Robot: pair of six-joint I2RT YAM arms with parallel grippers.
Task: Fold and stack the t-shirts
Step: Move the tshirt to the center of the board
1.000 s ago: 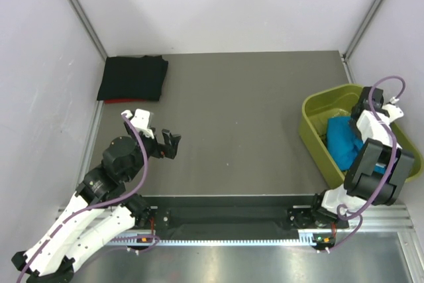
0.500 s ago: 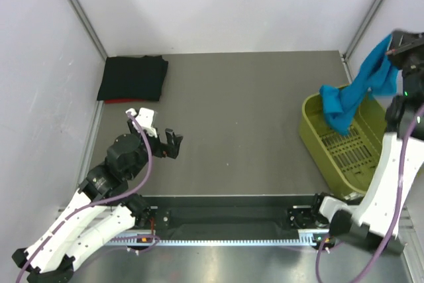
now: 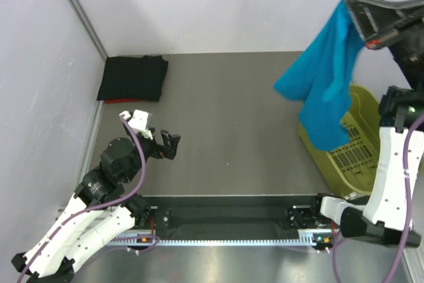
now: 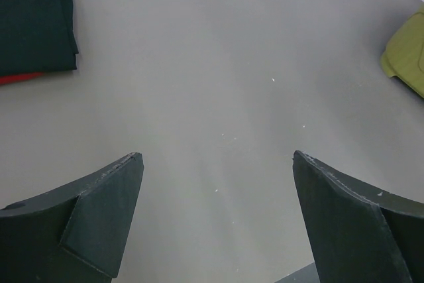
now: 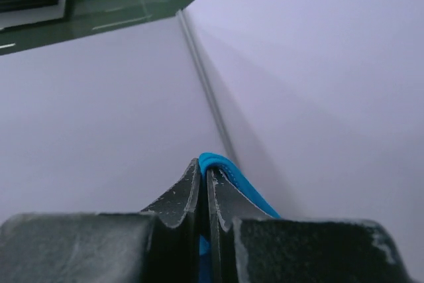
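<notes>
A teal-blue t-shirt [image 3: 326,77] hangs high in the air at the right, its lower end dangling over the bin. My right gripper [image 3: 354,3] is shut on its top edge; in the right wrist view a fold of blue cloth [image 5: 228,175] shows pinched between the closed fingers of the right gripper [image 5: 204,171]. A folded black t-shirt [image 3: 133,77] lies at the table's far left corner with a strip of red t-shirt [image 3: 123,101] beneath it. My left gripper [image 3: 171,144] hovers open over bare table, well below the black shirt [image 4: 33,21].
A yellow-green plastic bin [image 3: 344,147] sits at the right edge of the table, its slotted floor showing. White walls enclose the table on three sides. The bin's rim [image 4: 405,54] shows at the right edge of the left wrist view.
My right gripper closed on the blue t-shirt in the bin and lifted it high, so the shirt now hangs stretched out above the bin. The left arm barely shifted.
</notes>
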